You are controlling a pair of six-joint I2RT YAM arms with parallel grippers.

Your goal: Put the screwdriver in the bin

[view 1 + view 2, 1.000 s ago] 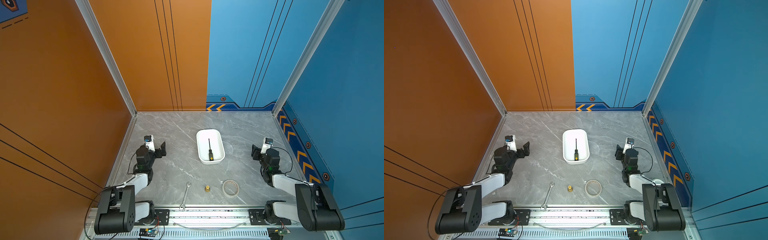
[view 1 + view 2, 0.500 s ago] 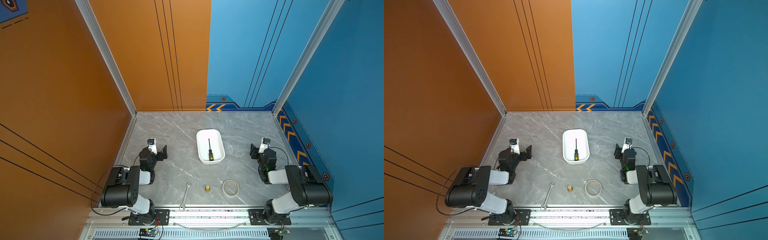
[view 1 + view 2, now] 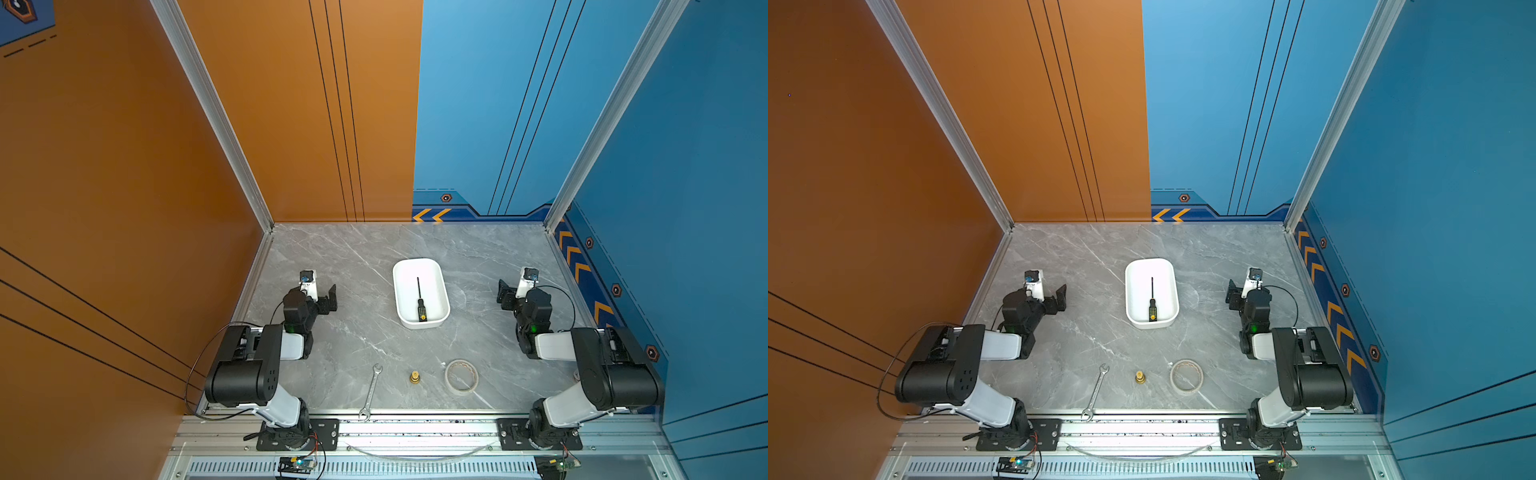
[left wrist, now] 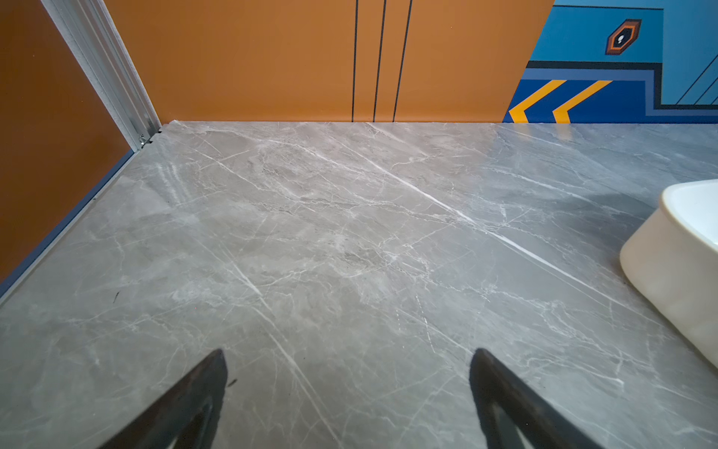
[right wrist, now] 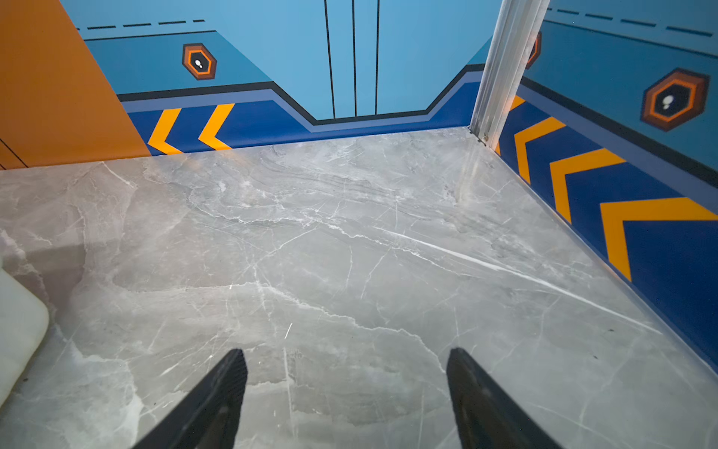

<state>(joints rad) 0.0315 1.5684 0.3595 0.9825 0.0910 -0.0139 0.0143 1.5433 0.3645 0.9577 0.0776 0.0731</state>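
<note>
The screwdriver (image 3: 420, 299) lies flat inside the white bin (image 3: 419, 262) near the middle of the grey marble surface (image 3: 353, 332), its yellow-capped handle toward the near end and its thin shaft pointing to the back wall. The left gripper (image 4: 347, 352) sits low to the left of the bin, fingers spread, with nothing between them. The right gripper (image 5: 345, 350) sits to the right of the bin, also spread and empty. Near the front edge lie a wrench (image 3: 370, 390), a small brass fitting (image 3: 414, 377) and a roll of tape (image 3: 461, 375).
</note>
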